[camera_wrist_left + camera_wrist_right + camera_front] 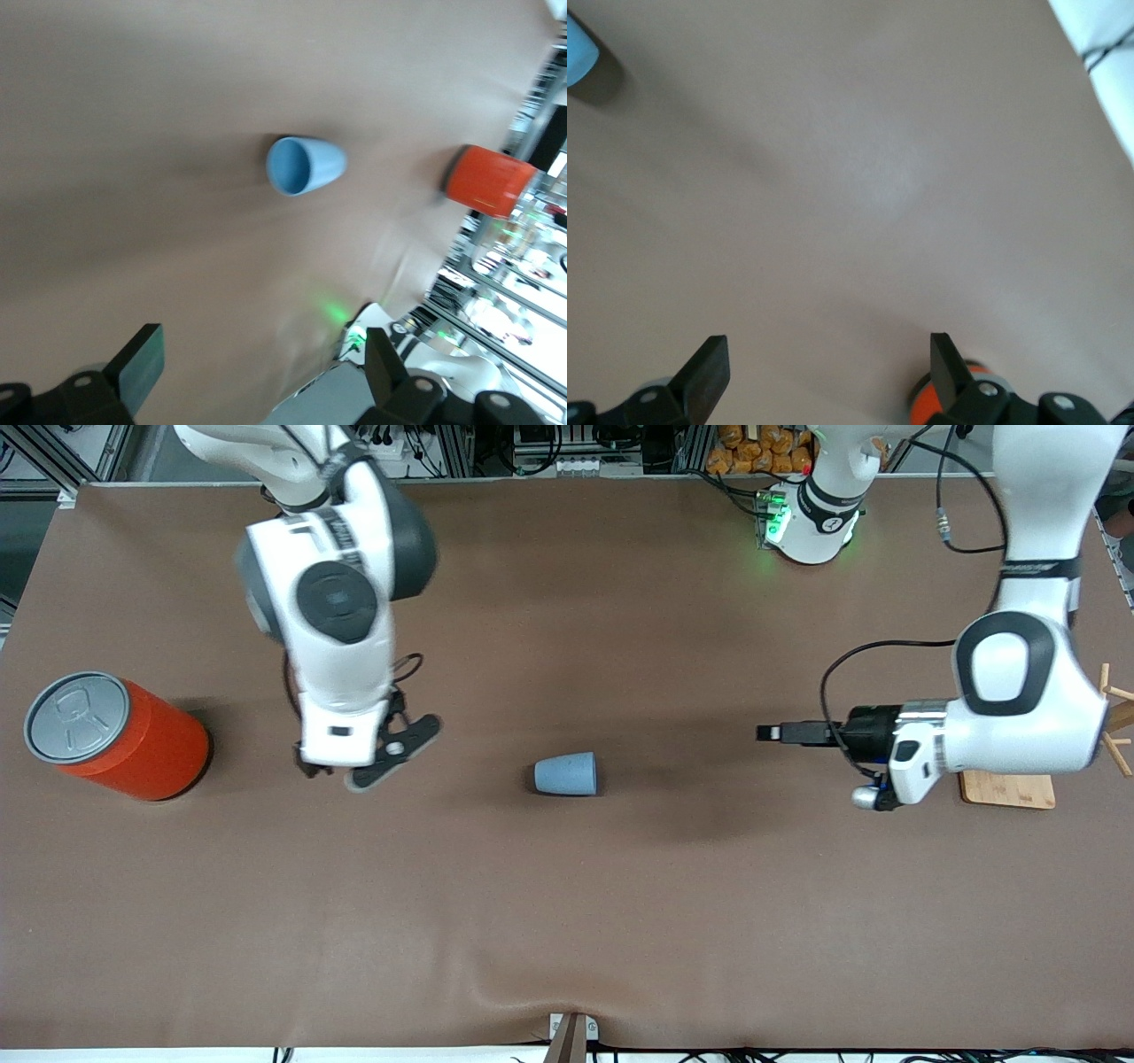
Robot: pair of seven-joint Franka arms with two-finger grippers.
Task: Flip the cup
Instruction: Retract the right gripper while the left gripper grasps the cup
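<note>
A: Where is the light-blue cup (pixel 567 774) right now?

B: Lying on its side on the brown counter (pixel 567 921), about midway between the two arms. Its wide mouth faces the left arm's end; the left wrist view looks straight into the opening.

A: Has anyone got hold of it?

B: No. The left pincer (pixel 767 732) hangs high over the counter, aimed sideways at the cup's mouth but well apart from it, with its fingers (pixel 142 361) spread and nothing between them. The right pincer (pixel 341 772) hovers over bare counter between the cup and the orange can (pixel 120 737), its fingers (pixel 709 370) also spread and empty.

A: So how far along is the flip?

B: I'd judge it barely begun. The cup is on its side, neither upright nor upside down, and untouched. What's left is the approach, the grasp, the turn and the set-down. The left arm looks the likelier one to take it, given how it is lined up.
</note>
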